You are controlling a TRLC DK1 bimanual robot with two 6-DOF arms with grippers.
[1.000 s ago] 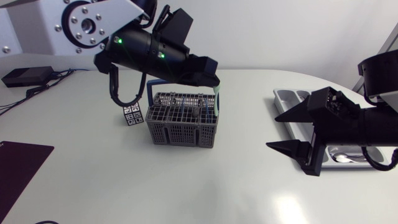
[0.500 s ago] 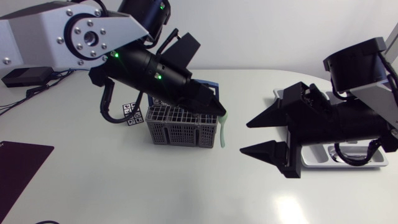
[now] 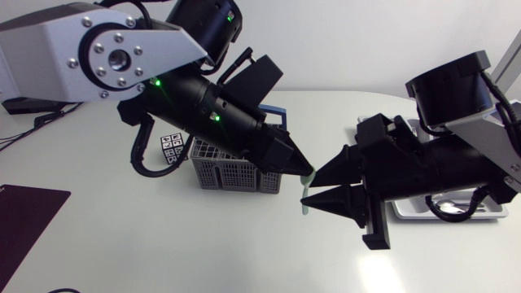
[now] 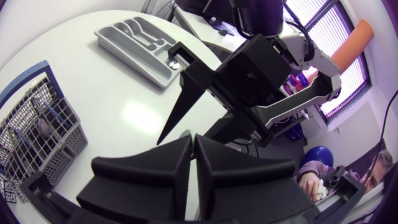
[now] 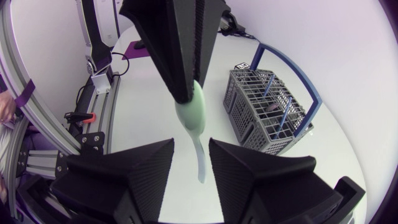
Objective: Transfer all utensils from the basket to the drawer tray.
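Observation:
My left gripper [image 3: 305, 172] is shut on the bowl end of a pale green spoon [image 3: 304, 197], which hangs above the table just right of the grey wire basket [image 3: 236, 172]. My right gripper [image 3: 308, 192] has come in from the right, and its fingers stand on either side of the spoon's handle. In the right wrist view the spoon [image 5: 191, 118] hangs from the left gripper's fingers [image 5: 186, 56], and its thin handle sits in the gap of my right gripper [image 5: 191, 146], which is open. The basket [image 5: 267, 106] holds several utensils. The grey drawer tray [image 3: 423, 213] lies behind my right arm.
A small marker card [image 3: 172, 148] stands left of the basket. A dark mat [image 3: 24, 216] lies at the front left and a black box [image 3: 24, 104] with cables at the far left. The left wrist view shows the tray [image 4: 112, 40] and the basket [image 4: 37, 137].
My left arm lifted the green spoon out of the basket and carried it right. My right arm swung left from the tray, and its fingers narrowed around the handle.

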